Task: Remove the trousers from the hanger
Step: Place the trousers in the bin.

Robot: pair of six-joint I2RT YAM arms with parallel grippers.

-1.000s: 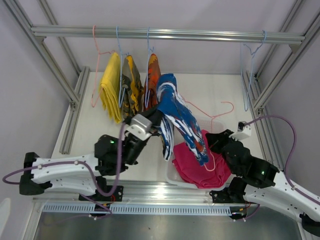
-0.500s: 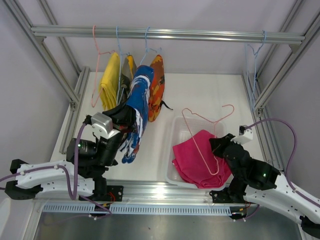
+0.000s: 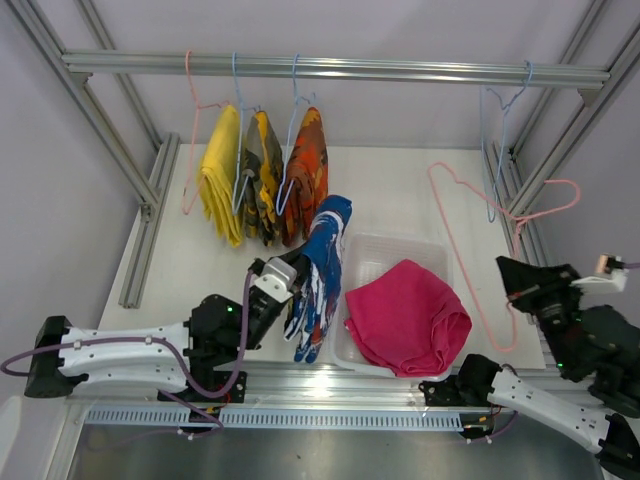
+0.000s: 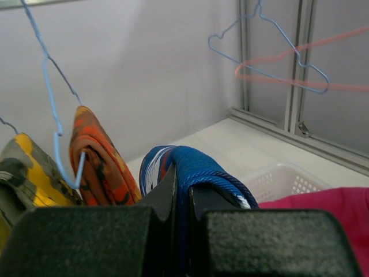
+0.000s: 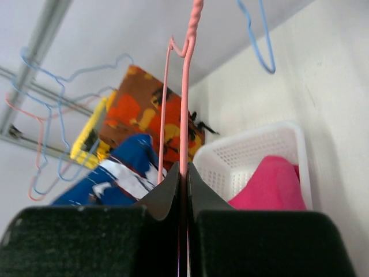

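Flanking blue trousers (image 3: 318,275): orange camouflage pair (image 3: 305,170) behind, white basket (image 3: 392,250) beside.

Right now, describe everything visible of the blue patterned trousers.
The blue trousers are soft folded cloth with white and red swirls. The left gripper is shut on the fold, with the cloth draped over it and trailing above the table, just left of the white basket. No hanger is on them, and they sit apart from the orange trousers hanging behind.

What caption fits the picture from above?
Left gripper holds blue patterned trousers beside the basket of pink trousers; right gripper holds an empty pink hanger.
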